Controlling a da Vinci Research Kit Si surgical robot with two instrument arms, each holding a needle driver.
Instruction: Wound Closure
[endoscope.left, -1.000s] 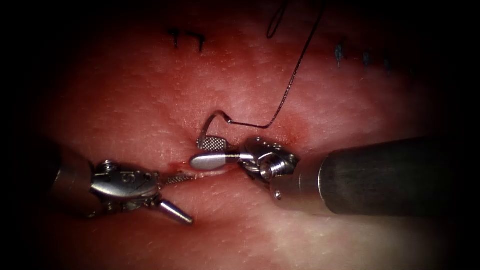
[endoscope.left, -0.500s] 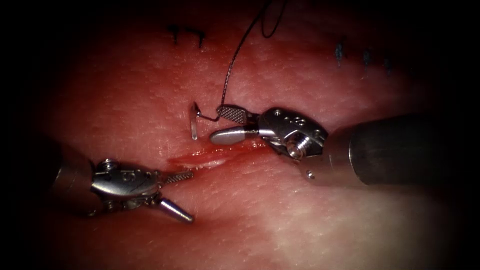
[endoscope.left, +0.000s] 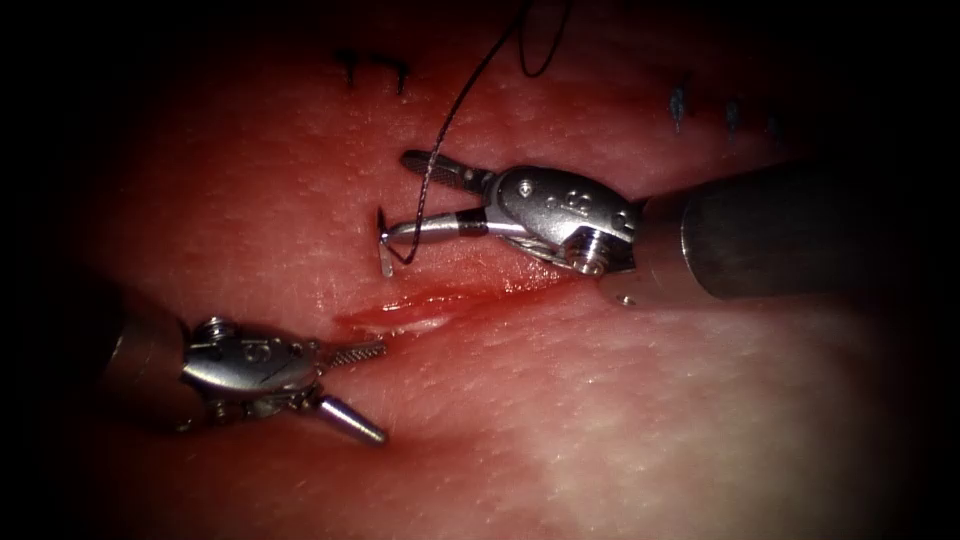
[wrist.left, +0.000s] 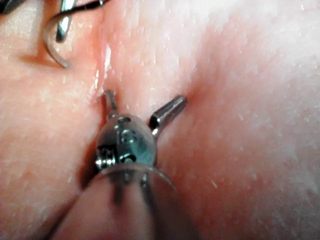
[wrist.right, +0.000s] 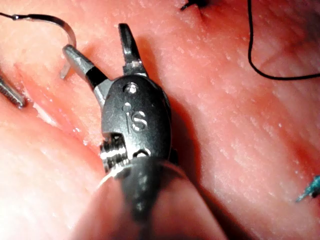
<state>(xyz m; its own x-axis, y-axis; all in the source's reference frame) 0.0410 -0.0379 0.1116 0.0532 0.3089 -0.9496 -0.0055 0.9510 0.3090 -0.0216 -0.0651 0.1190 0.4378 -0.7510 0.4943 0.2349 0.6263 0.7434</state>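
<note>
The cut (endoscope.left: 420, 308) runs across the tissue (endoscope.left: 600, 420). The curved needle (endoscope.left: 386, 255) lies free on the tissue just beyond the cut's left part, also seen as needle (wrist.left: 50, 47) and needle (wrist.right: 55, 20). I cannot tell whether its tip is in the tissue. The thread (endoscope.left: 455, 110) rises from it, crossing the right tool's upper jaw. The right tool (endoscope.left: 400, 197) (wrist.right: 95, 39) is open and holds nothing; its lower jaw touches the needle. The left tool (endoscope.left: 380, 393) (wrist.left: 144, 96) is open and empty, with one jaw at the cut's left end.
Red fluid (endoscope.left: 470, 295) wets the cut. Dark stitch marks (endoscope.left: 375, 72) sit far back left and blue marks (endoscope.left: 680, 102) far back right. A loop of thread (wrist.right: 260, 70) lies on the tissue. One jaw of the left tool (wrist.right: 11, 94) shows by the cut.
The right tool has lifted away from the cut, moving up and back, jaws staying open. The needle shifted left and away from the cut; the thread swung left. The left tool stayed put.
</note>
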